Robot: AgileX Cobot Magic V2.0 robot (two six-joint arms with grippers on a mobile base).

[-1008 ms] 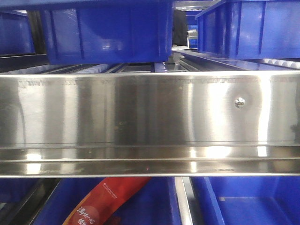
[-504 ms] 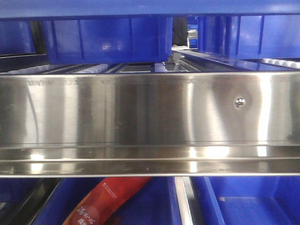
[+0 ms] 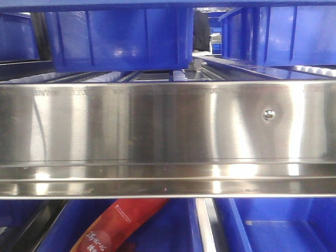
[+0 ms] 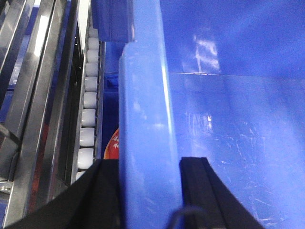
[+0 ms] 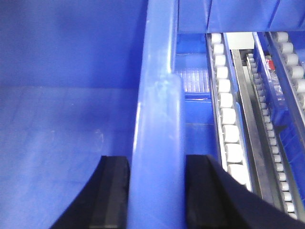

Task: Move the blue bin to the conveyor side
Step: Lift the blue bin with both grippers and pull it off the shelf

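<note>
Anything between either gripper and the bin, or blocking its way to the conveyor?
Nothing visible between them: the left gripper and right gripper are each closed astride the bin rim. The conveyor is only partly in view, so that path cannot be fully judged. Rollers run beside the bin.

We look onto a broad brushed steel rail (image 3: 157,126) spanning the front view, one screw (image 3: 269,114) in its face and bright streaks of light mirrored along it. Beyond it, tracks of white rollers (image 5: 228,119) run in steel channels. Below the rail, a red packet (image 3: 118,223) with white lettering lies in a lower blue crate (image 3: 176,228).
</note>
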